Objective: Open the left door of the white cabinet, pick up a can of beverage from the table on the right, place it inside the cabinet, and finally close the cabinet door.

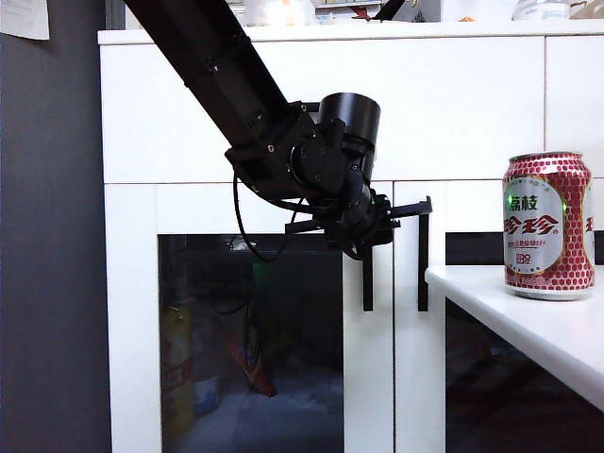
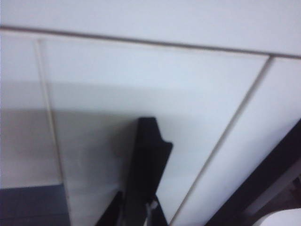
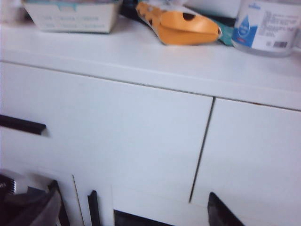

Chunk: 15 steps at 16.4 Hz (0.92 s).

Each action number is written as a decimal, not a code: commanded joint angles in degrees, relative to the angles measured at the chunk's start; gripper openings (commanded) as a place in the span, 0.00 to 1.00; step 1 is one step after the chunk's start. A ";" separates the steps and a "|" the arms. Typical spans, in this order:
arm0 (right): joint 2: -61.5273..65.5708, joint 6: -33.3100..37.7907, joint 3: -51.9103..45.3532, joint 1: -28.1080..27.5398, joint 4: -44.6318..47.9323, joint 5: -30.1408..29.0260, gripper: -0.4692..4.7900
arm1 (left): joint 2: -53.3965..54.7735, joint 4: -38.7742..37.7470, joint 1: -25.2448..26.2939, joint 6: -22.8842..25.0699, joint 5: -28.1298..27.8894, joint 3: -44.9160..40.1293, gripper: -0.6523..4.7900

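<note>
The white cabinet (image 1: 453,104) fills the background. My left gripper (image 1: 366,247) reaches in from the upper left and is shut on the vertical black handle (image 1: 367,281) of the left door (image 1: 132,311), whose dark glass panel sits flush with the cabinet front. In the left wrist view the handle (image 2: 146,160) runs up between the left gripper's (image 2: 137,214) jaws. The red can of beverage (image 1: 547,225) stands upright on the table (image 1: 538,326) at the right. My right gripper (image 3: 134,203) is open, facing the cabinet's upper front, and holds nothing.
The right door has its own vertical handle (image 1: 423,260). A yellow bottle (image 1: 176,370) shows behind the glass. On the cabinet top lie a white box (image 3: 70,16), an orange packet (image 3: 186,29) and a white jar (image 3: 268,26). A drawer handle (image 3: 21,125) runs level.
</note>
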 commanded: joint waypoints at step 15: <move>-0.48 0.42 0.22 0.02 -3.34 -0.28 0.85 | -0.15 -1.88 -2.01 -1.49 3.15 0.74 0.11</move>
